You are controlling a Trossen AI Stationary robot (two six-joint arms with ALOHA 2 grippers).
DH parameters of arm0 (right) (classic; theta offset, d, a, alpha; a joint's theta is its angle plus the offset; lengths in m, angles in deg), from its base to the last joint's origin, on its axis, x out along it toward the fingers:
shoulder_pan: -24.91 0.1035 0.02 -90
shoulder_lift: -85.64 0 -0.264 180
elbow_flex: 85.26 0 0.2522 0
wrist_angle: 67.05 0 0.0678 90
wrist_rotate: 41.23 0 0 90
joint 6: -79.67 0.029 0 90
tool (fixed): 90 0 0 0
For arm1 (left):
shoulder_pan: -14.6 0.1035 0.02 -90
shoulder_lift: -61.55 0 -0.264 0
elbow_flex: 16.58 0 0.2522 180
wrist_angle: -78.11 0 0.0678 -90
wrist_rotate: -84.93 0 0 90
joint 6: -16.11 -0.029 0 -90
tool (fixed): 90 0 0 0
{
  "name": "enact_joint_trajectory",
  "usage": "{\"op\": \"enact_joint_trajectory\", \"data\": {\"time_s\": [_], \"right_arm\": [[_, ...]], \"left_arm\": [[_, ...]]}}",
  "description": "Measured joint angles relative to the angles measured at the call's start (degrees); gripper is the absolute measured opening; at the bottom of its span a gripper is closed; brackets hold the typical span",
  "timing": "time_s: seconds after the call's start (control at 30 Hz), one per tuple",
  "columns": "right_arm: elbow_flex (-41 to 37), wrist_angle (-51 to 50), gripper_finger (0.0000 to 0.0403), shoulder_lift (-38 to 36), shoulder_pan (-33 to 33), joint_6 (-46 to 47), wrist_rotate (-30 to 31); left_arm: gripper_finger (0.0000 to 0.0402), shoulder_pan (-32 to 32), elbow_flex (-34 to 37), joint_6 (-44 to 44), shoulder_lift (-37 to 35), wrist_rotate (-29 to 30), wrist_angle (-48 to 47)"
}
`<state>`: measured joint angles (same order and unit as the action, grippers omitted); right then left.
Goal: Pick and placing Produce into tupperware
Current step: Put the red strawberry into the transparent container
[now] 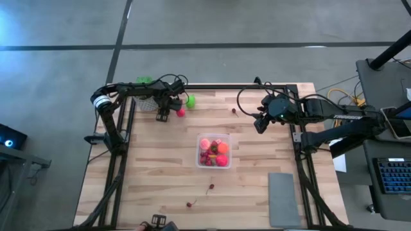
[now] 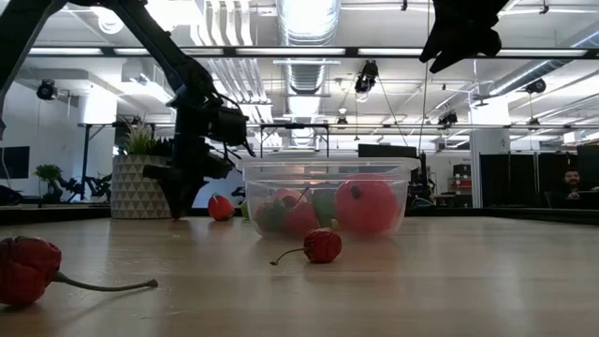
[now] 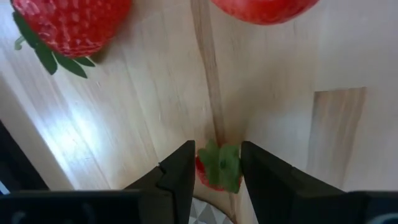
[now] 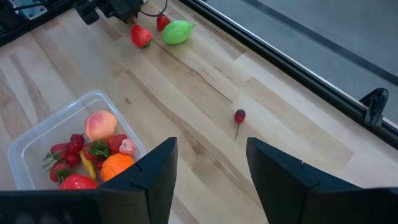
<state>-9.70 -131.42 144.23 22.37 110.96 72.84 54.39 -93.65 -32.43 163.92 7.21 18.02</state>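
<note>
My left gripper stands at the table's far left, pointing steeply down, part open around a small red strawberry with a green leaf cap. Beside it lie a larger strawberry, another red piece and a lime-green piece. The clear tupperware at mid-table rests on its base and holds several red, pink and orange fruits. Single cherries lie at the far middle and near the front. My right gripper hangs open and empty, high over the table's far right. My left gripper has the small strawberry between its two part-open fingers, one on each side of the red body. The fingers come from above, pointing steeply down. The leaf cap faces the camera. I cannot tell whether the strawberry is off the wood.
A flat grey pad lies at the near right corner. A potted green plant stands at the far left corner. Black frame rails run along the table's far side. Bare wood lies between the tupperware and both arms.
</note>
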Motion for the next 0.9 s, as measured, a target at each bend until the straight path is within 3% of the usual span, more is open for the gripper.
{"op": "enact_joint_trajectory", "data": {"time_s": [0.23, 0.6, 0.9], "right_arm": [[0.00, 0.00, 0.0185, 0.00, -0.01, -0.02, 0.00], [0.00, 0.00, 0.0185, 0.00, 0.01, -0.25, 0.02], [0.00, -0.03, 0.0185, 0.02, -0.01, -0.65, 0.02]], "left_arm": [[0.0108, 0.00, -0.97, 0.08, 0.00, 0.28, -2.19], [0.0020, -0.25, -4.53, 1.82, -0.37, 0.39, -5.91], [0.0000, -0.50, -11.04, 3.32, -2.14, 0.21, -7.87]]}}
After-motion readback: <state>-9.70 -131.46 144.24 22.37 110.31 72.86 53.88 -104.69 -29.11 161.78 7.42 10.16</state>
